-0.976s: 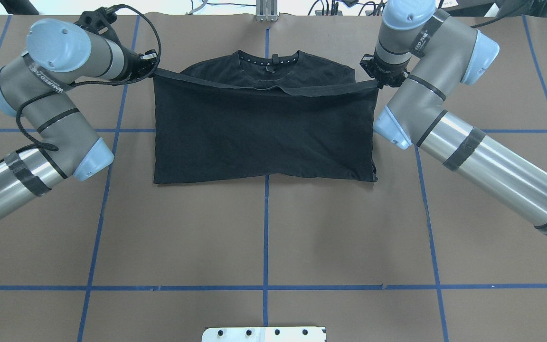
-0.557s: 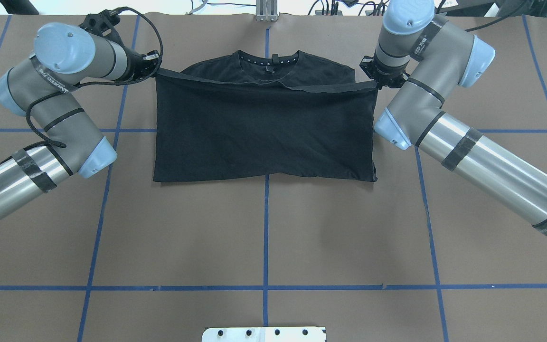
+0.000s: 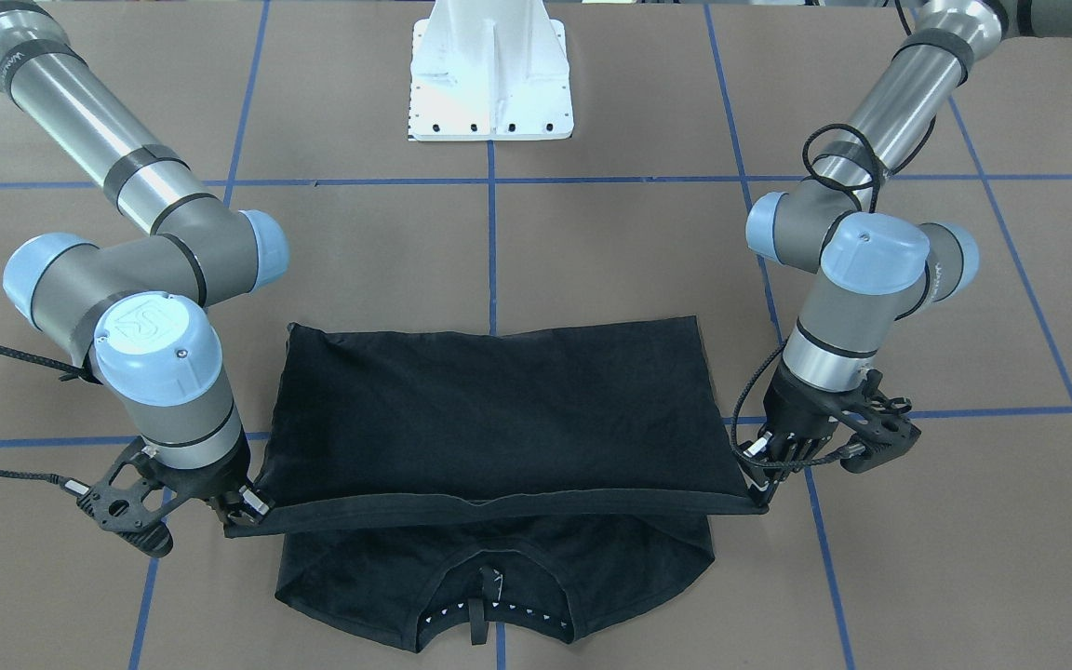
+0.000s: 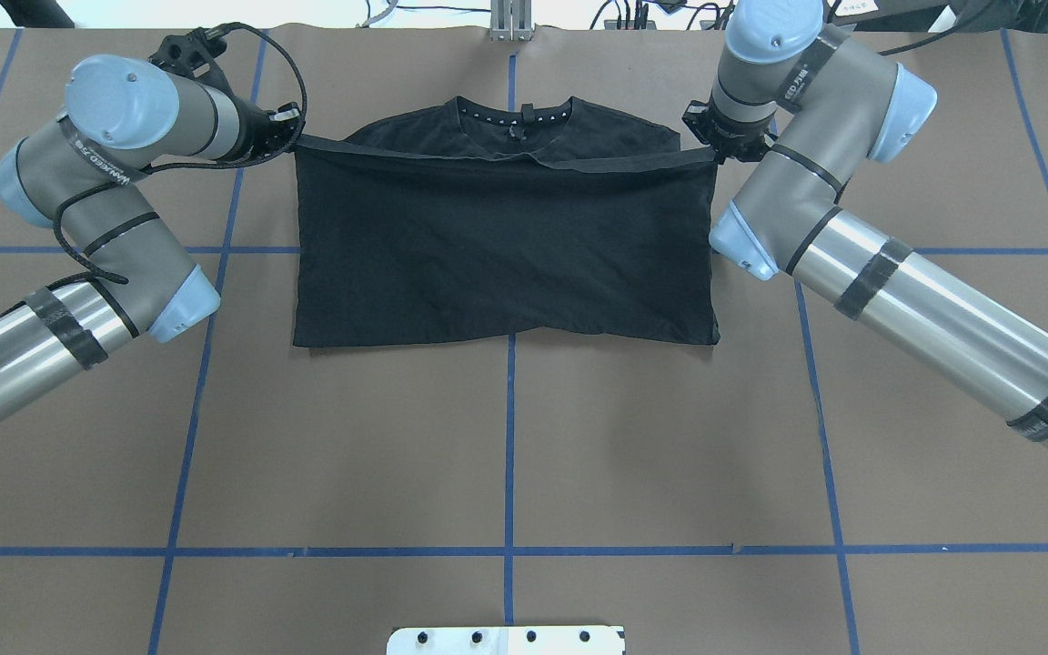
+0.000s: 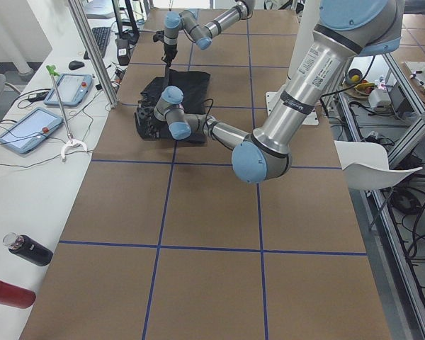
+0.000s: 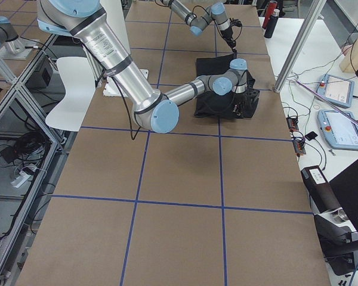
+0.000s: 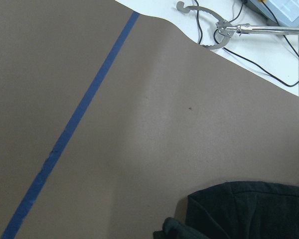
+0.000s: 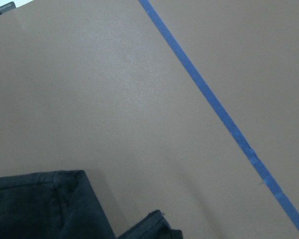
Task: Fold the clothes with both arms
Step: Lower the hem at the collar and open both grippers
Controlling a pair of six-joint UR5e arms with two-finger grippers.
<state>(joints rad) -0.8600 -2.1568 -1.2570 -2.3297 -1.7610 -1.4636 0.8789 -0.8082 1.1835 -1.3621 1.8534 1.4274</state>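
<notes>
Shirt (image 3: 499, 409) flat on table (image 3: 610, 251), near far edge, midway between arms. Lower half doubled over upper. Hem (image 3: 489, 505) raised, taut, just short of collar (image 3: 499, 614). Left fingers (image 3: 765, 482) pinched on one hem corner, right fingers (image 3: 240, 510) on other. Step, by my read: first fold, hem to shoulders. Next: keep hem just short of collar, both arms level, lower, let go together. Uneven pull would skew edge.

The folded-over half of the T-shirt (image 4: 506, 246) covers its chest; only collar and shoulders show at the far edge. Both wrist views crop the T-shirt at their bottom edge. From overhead, the fingertips of the right gripper (image 4: 714, 152) hide beneath its wrist.
</notes>
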